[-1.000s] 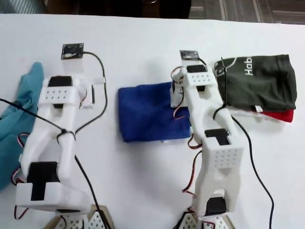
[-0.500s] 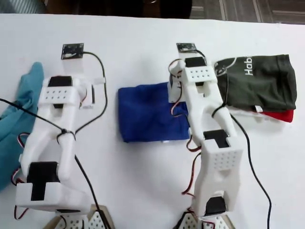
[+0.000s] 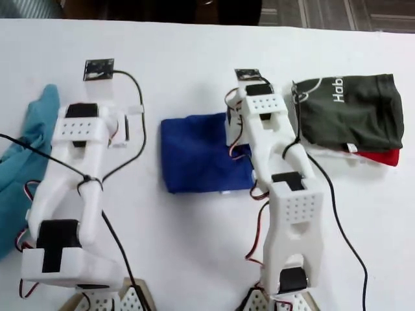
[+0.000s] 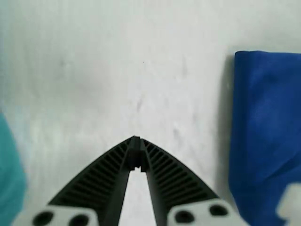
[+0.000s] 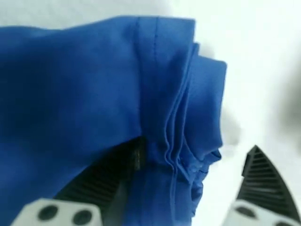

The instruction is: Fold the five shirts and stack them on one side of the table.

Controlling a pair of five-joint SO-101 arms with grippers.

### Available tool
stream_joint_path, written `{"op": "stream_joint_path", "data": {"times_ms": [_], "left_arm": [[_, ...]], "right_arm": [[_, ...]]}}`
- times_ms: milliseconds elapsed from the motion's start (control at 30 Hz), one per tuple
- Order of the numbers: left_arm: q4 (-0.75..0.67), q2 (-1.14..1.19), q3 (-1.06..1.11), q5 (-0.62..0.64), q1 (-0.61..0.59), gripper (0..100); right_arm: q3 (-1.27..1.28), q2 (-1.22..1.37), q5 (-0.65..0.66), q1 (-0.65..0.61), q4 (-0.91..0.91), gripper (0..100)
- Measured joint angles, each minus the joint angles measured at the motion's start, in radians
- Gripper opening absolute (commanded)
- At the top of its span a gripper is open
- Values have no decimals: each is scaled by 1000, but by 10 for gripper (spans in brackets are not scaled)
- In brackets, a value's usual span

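Observation:
A folded blue shirt lies mid-table. My right arm hangs over its right edge. In the right wrist view my right gripper is open and astride the blue shirt's layered edge: one finger is tucked against the fold, the other stands clear over the table. A dark green shirt lies folded on a red shirt at the far right. A teal shirt lies crumpled at the left edge. My left gripper is shut and empty over bare table, between the teal shirt and the blue shirt.
The left arm stands between the teal and blue shirts. Black cables trail across the white table beside both arms. Open table lies beyond the shirts and in front of the blue one.
My right arm has moved left and a little farther out, still over the blue shirt's right edge. The left arm and all shirts have stayed put.

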Motion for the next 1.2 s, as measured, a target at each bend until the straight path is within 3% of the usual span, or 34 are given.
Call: {"op": "stream_joint_path", "data": {"times_ms": [233,433,767,933,1200], "left_arm": [[-3,0,0,0,0,27],[-6,0,0,0,0,27],[-15,0,0,0,0,27],[-15,0,0,0,0,27],[-15,0,0,0,0,27]], "right_arm": [[-17,37,17,0,0,313],[-58,66,141,-5,43,149],[-347,236,193,-5,256,176],[-479,325,195,-5,324,9],[-555,364,198,-3,345,21]]}}
